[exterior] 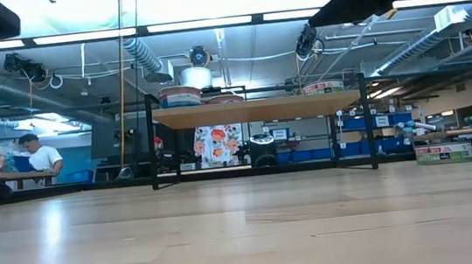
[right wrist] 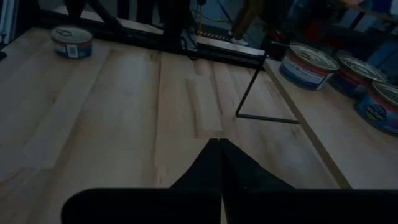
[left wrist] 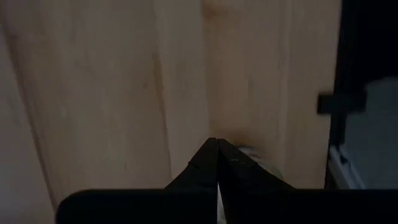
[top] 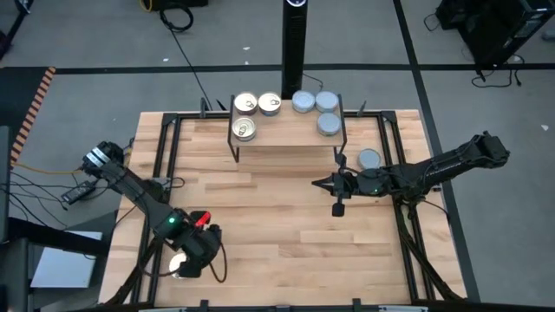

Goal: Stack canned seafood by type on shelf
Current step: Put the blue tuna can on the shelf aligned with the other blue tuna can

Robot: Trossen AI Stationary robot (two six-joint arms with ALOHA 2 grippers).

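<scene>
Six tins [top: 257, 106] were seen on the shelf [top: 286, 139], one grey-lidded tin [top: 369, 159] on the table beside it. Both the right gripper [top: 316, 183] and left gripper [top: 184, 260] were clenched, nothing held. Tins probably stiff, slick, best pinched across the rim.

In the high view, the tin labels on the shelf [top: 286, 137] are showing too small to read. At seven o'clock on the table, the left gripper [top: 178, 263] is covering most of a pale tin [top: 176, 264]. In the right wrist view, the edge at three o'clock is cutting off the last tin [right wrist: 379, 107]. In the low view, both arms are running out past twelve o'clock.
</scene>
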